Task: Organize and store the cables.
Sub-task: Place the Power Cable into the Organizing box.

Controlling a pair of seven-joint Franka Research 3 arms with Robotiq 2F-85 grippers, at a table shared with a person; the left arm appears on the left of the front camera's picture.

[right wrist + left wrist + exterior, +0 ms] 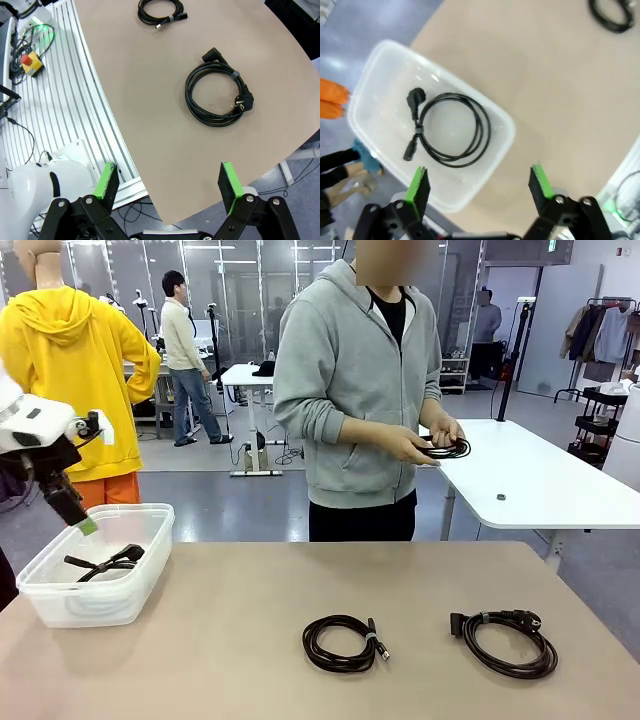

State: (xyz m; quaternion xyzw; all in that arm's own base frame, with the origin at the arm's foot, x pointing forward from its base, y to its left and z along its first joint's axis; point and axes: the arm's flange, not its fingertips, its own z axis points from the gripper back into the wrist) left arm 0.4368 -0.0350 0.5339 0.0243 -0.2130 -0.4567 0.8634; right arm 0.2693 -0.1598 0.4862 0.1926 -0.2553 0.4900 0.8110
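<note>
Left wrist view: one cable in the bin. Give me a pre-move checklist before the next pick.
1. Left jaws open and empty, over the bin: ok.
2. Right jaws open and empty: ok.
3. Stored cable lies coiled and flat inside the bin: ok.
4. Middle cable and right cable lie apart on the table, coiled, nothing on them: ok.
5. Fourth cable is in the person's hands, beyond the table's far edge: not ok to pick.
6. Room in the bin for another coil: ok, by the look of it.
</note>
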